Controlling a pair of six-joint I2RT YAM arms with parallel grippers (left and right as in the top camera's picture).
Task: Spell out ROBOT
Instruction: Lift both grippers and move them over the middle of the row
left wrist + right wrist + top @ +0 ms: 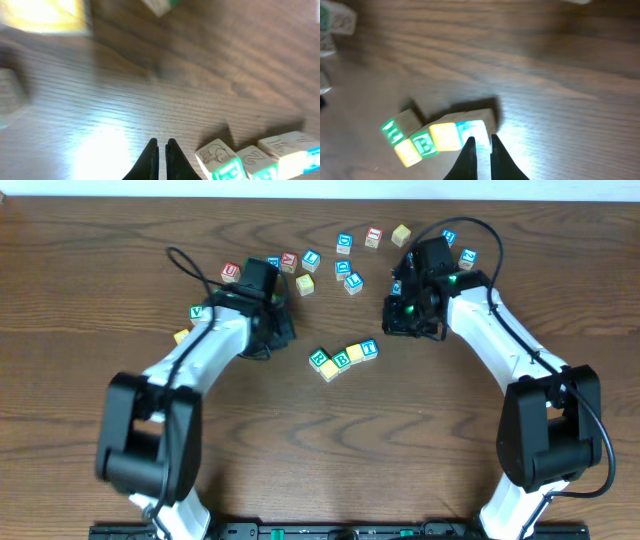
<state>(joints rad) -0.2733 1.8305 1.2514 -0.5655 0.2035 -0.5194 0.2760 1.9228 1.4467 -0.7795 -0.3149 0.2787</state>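
On the dark, streaky wood-grain worktop (330, 470), a short row of square-edged wooden letter cubes (343, 358) with green, yellow and blue faces sits near the middle. The slim black left fingers (162, 143), at the row's 9 o'clock, are pressed nearly together on nothing. The right fingers (482, 138), at its 2 o'clock, likewise pinch empty air. Loose painted cubes (345, 268) lie scattered toward 12 o'clock.

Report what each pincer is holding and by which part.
Nothing is held. The left pincer and right pincer are both shut with nothing between their fingers.
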